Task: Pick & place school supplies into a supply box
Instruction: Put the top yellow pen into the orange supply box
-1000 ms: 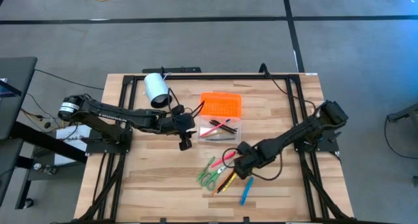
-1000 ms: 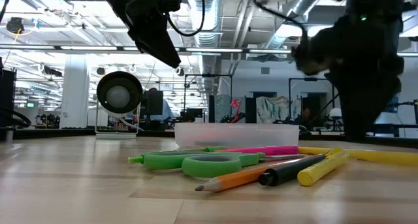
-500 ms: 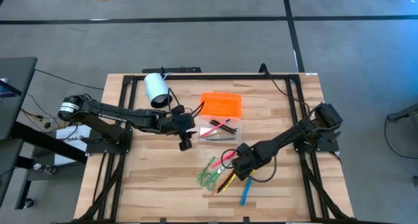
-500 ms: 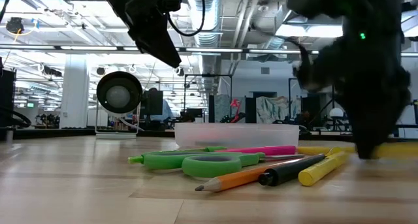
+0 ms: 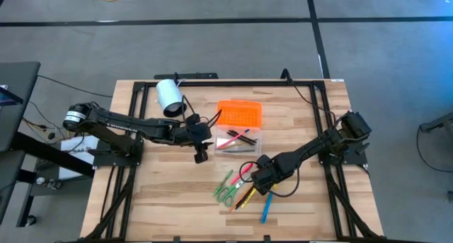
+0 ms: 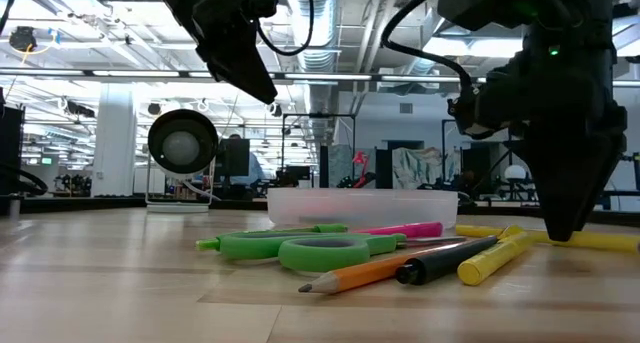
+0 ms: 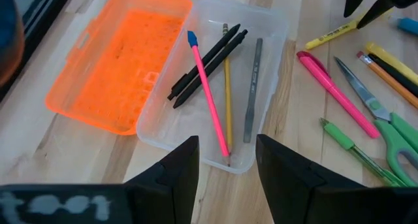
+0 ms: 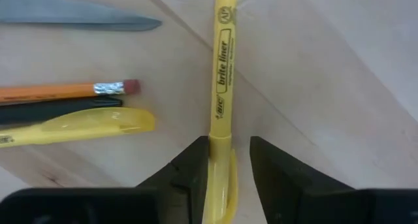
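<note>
Right gripper (image 8: 228, 168) low over the wooden table (image 5: 163, 200), fingers parted, straddling one end of a slim yellow highlighter (image 8: 222, 74) that lies flat; whether the pads touch it cannot be told. Beside it: orange pencil (image 8: 59, 90), black pen (image 8: 52, 110), second yellow marker (image 8: 78, 127). Left gripper (image 7: 225, 168) hangs open and empty above the clear plastic pencil case (image 7: 277, 28) with its orange ribbed lid (image 7: 117, 61) open; pens already inside.
</note>
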Controlling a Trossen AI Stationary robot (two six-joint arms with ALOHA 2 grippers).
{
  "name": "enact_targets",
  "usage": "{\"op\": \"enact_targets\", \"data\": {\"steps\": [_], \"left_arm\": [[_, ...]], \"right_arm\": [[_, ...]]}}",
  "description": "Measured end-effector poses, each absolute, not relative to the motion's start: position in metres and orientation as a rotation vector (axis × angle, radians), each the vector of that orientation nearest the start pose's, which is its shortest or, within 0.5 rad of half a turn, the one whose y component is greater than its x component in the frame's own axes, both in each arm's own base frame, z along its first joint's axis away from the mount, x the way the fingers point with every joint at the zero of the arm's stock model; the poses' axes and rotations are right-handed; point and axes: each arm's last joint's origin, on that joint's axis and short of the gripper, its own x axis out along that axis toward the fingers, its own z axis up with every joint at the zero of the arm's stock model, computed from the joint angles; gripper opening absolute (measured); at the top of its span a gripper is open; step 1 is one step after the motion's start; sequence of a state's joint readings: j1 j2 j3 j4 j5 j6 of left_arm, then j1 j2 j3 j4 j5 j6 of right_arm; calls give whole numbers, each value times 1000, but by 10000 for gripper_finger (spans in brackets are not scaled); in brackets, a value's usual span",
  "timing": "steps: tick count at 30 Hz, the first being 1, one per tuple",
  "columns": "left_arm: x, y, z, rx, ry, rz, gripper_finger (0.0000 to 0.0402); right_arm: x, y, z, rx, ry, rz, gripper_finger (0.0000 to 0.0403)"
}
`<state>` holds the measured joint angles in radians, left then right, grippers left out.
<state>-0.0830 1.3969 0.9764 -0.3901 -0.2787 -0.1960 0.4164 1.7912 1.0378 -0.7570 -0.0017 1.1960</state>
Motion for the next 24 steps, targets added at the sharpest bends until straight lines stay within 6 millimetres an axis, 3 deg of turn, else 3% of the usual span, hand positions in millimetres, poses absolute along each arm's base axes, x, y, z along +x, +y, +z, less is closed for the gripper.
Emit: {"op": "enact_targets", "data": {"steps": [4,13,24], "left_arm": [[288,-16,249,-38,776,265,142],[288,-16,249,-36,775,268,142],[288,-16,249,-36,775,268,142]], "right_arm": [[277,123,140,641,1440,-568,93],[275,121,136,654,1432,-568,17],[275,121,136,653,1432,-569,41]]}}
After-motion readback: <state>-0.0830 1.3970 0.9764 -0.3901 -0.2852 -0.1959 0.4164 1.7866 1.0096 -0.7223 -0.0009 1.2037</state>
